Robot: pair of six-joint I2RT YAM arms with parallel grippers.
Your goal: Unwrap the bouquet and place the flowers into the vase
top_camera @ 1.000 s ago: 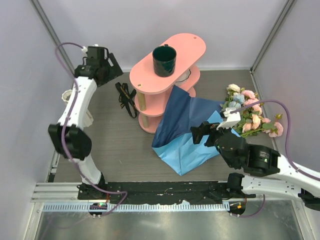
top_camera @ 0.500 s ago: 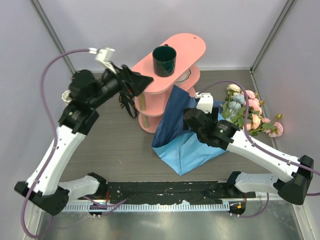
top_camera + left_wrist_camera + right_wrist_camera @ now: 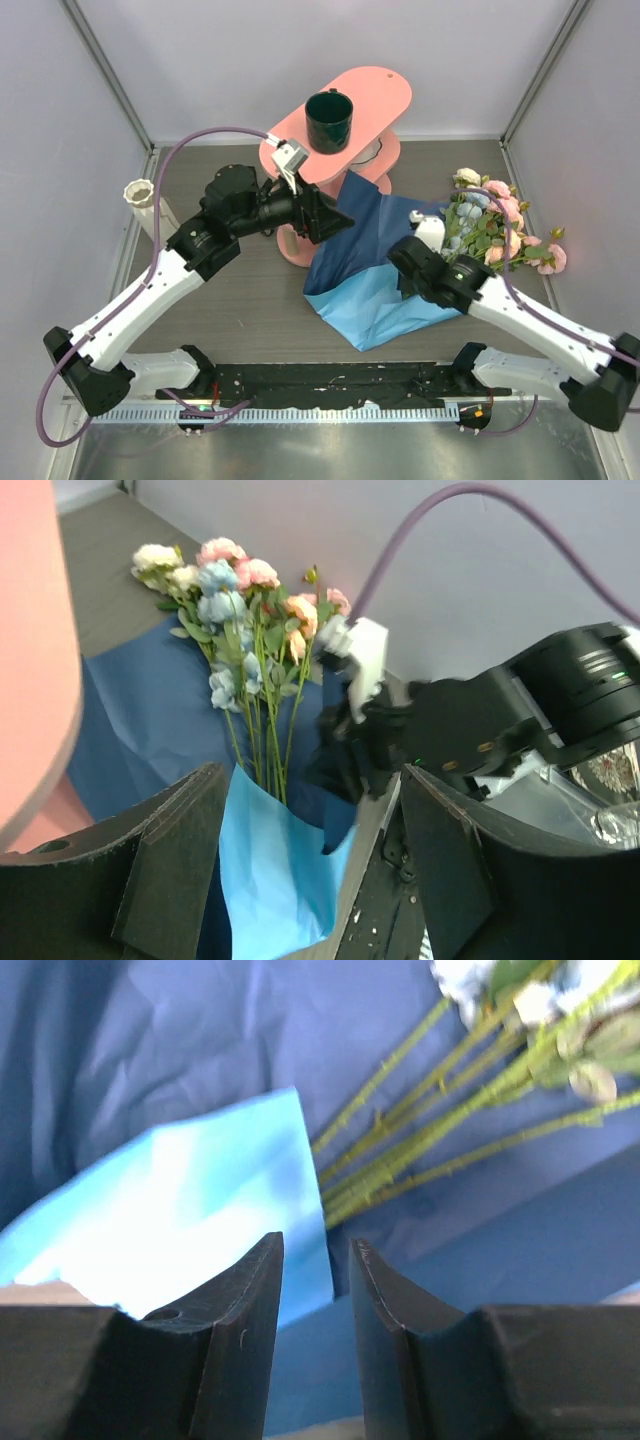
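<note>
Over on the right side of the table (image 3: 230, 290), the flowers (image 3: 490, 225) are seen lying flat, blooms (image 3: 225, 575) toward the far right corner, stems (image 3: 400, 1150) fanned back onto the partly opened paper (image 3: 370, 250). Some wrap is left around their lower stems; the sheet is only partly spread out beside the pink shelf (image 3: 340, 110). The right gripper (image 3: 315, 1250) is held low over the paper, its jaws drawn narrow with a slim gap. The edge of the pale-blue flap (image 3: 200, 1200) is seen in that gap, but whether it is pinched cannot be told. The left gripper (image 3: 312, 800) is pointed at the flowers from beside the shelf, jaws wide, nothing between them. The vase (image 3: 140, 195) is stood well apart, at the far left edge.

Now the handling. The flowers are judged light, with thin wiry stems that should hold their line when lifted, while the fabric blooms are soft and easily crushed. A hold is best taken on the bare lower stems, where several run close together, so they can be gathered as 1 bunch. The paper is thin and slick, and is likely to be dragged along if caught with the stems. The vase is tall and narrow, so tipping must be expected if a stem is pushed against its rim.
</note>
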